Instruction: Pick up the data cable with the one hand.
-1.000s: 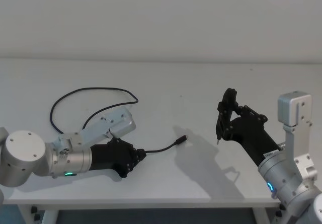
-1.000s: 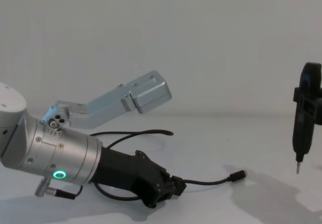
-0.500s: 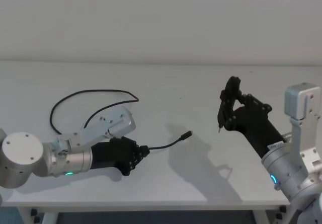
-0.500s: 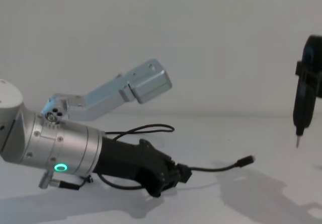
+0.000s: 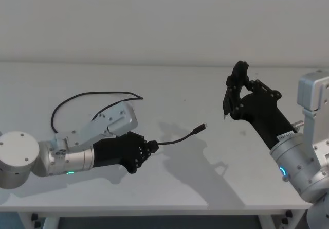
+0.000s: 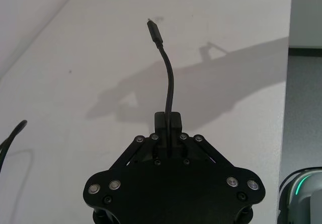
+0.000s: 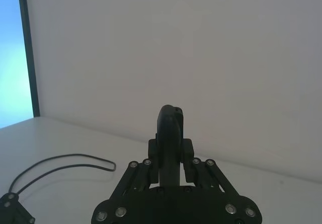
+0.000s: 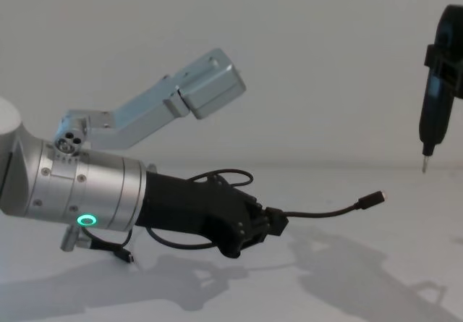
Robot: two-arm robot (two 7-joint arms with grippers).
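Observation:
The data cable is a thin black cord looped on the white table at the left. My left gripper, black with a green ring light on its silver wrist, is shut on the cable a short way from one end. That end sticks out to the right above the table, ending in a small plug. In the left wrist view the cable rises from the shut fingers. In the chest view the left gripper holds the cable with its plug in the air. My right gripper hovers at the right.
The right gripper is shut on a narrow black tool with a thin metal tip, pointing down above the table. A silver camera bracket sits over the left wrist. The table's front edge is near the arms.
My left gripper has lifted and moved right with the cable end, so the plug is now off the table. The right arm has risen a little.

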